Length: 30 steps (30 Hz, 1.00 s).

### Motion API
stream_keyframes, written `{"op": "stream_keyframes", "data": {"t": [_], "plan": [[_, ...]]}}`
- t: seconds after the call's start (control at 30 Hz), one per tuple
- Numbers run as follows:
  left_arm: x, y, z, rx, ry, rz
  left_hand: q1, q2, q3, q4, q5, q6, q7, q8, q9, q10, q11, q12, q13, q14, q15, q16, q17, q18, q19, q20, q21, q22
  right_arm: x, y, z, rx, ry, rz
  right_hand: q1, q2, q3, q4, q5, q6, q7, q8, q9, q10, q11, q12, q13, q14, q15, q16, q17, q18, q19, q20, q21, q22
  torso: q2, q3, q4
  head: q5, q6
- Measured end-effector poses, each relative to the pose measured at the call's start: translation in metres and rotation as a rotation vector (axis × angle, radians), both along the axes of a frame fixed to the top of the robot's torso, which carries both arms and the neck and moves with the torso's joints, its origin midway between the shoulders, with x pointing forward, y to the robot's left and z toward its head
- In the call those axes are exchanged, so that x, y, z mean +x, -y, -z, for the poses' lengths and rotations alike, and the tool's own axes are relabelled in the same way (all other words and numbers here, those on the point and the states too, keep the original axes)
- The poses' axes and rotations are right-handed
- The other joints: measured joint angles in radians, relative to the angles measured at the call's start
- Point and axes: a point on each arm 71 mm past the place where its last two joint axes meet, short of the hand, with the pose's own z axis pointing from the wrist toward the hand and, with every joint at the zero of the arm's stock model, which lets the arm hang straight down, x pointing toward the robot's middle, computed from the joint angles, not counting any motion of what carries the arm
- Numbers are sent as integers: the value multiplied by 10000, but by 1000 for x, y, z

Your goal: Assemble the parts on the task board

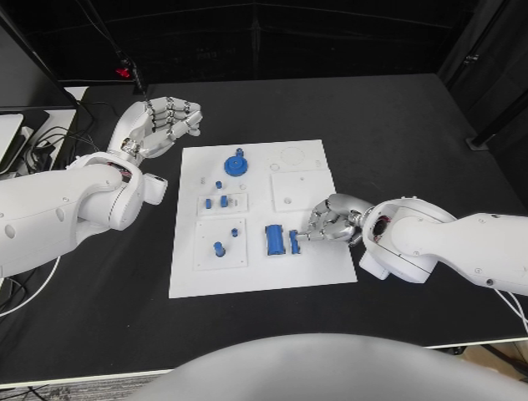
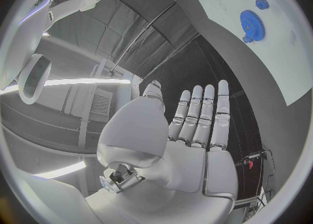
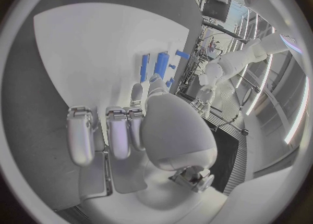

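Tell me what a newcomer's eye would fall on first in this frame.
The white task board at the centre of the black table, dotted with small blue parts, the blue gear near its far edge being the biggest. The right hand reaches onto the board beside the blue blocks, while the left hand hangs off its far left corner.

I see a matte black table [image 1: 421, 134] carrying a flat white rectangular task board [image 1: 307, 267] at its middle, lying flat on it.
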Motion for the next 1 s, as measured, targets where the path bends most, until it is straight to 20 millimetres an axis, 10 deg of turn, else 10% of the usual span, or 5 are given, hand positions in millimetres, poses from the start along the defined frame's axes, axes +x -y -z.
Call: {"op": "stream_keyframes", "data": {"t": [0.33,0.43,0.6,0.73,1.0], "plan": [[-2,4,7,-95,-94,71,-347,-42,-340,3,-289,21,-21,13,-13,-141,-3,0,-4,-77,48,0,-41,-1,0,0,0,-123,32,5,-42,3713,3184,-74,87,190,-194,-9,-306,-776,396,-810,-469,24,294,107,109,-1,283,0,0,9,-14,255,-530,0,-24,1,-29,70,0],[-4,8,11,-238,-194,121,-505,-118,-459,-9,-703,194,19,57,-6,-259,-28,0,-4,-339,65,0,-41,1,-173,59,-51,-197,41,2,-49,4883,4089,-370,-96,361,-491,-55,-306,-1080,622,-1198,-844,-2,517,-9,104,14,487,-272,1,571,-643,473,-2312,0,-37,4,-46,98,0],[-9,16,17,-532,-442,192,-770,-190,-526,-1,-1284,254,-37,-139,-30,-456,168,0,-4,-844,228,4,-41,0,-500,87,-211,-337,53,-3,-55,6292,5069,-571,-1197,498,-1123,-51,-306,-1888,911,-1748,-1427,-5492,885,-5695,-1807,-4634,879,-5880,-2559,1561,-4827,786,-8161,-1233,-51,7,-86,200,0],[-13,23,23,-832,-707,186,-1280,-611,-243,-5,-1826,212,-143,-314,-30,-731,334,0,-3,-1476,382,275,-40,-170,-1097,94,-333,-524,60,-8,-57,7236,5429,-526,-2214,376,-1365,-63,-306,-2689,896,-1998,-1792,-7817,1558,-8695,-4201,-7113,1621,-8569,-4673,1556,-6684,1296,-10709,-2691,-64,12,-145,288,0],[-22,31,33,-1316,-1171,-42,-2356,-1684,902,45,-2301,-262,-140,-390,-30,-1708,277,50,9,-2919,455,624,-28,-476,-2154,115,-333,-814,64,-15,-54,8597,4950,-247,-4771,-2515,532,144,-306,-5286,705,-2955,-2433,-11465,2405,-11685,-6611,-11651,2640,-11376,-6709,691,-11670,1861,-14450,-6375,-106,35,-178,432,112]]}}
